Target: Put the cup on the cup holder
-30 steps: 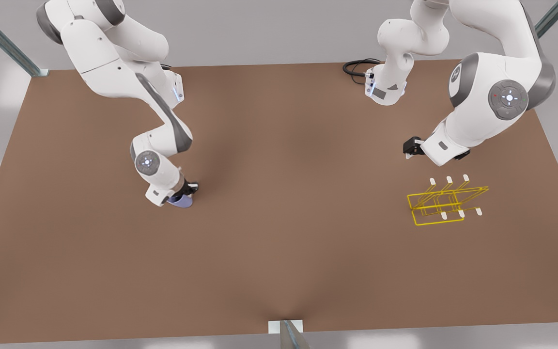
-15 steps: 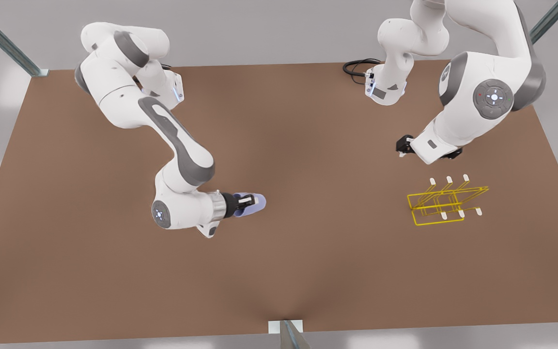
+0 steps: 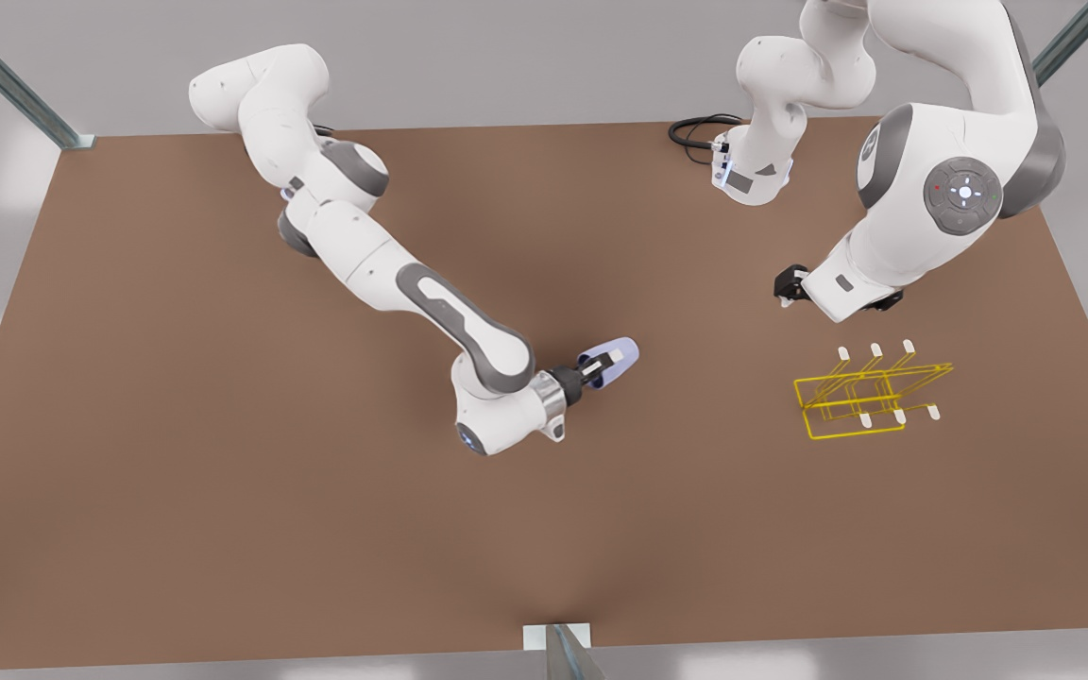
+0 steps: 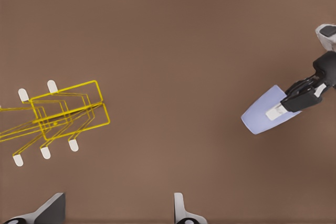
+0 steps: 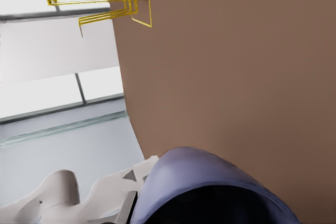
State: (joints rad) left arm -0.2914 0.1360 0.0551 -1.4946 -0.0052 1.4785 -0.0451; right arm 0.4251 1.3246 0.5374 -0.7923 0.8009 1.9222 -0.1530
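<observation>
Cup [image 3: 625,353], small, lavender-blue, tapered and handleless, clamped in the right gripper [image 3: 605,364] just right of the middle of the front view. Pinched by one wall, with one white finger pad [image 4: 275,112] lying on the outside and the other apparently inside the mouth. Held on its side above the brown table [image 3: 223,472], the dark mouth turned back toward the wrist in the right wrist view [image 5: 210,177] and the closed end pointing toward the front view's right.

Further right, well apart from the cup, thin yellow wire cup holder [image 3: 870,392] with white-tipped slanted prongs, standing at the right of the frame. Just above it in the front view, left gripper [image 3: 792,286], waiting, fingers spread wide and holding nothing [image 4: 118,200].

Risks, as a judgement:
- Thin grip on a single wall, so a twist or slip during any fast swing or wrist turn.
- Closed end leading, so a bump against a prong rather than a seat over one unless turned mouth-first.
- Light wire rack, likely to be shoved or tipped by a low or off-line approach.
- Waiting arm close by the rack, so little room and a possible clash of the arms.
</observation>
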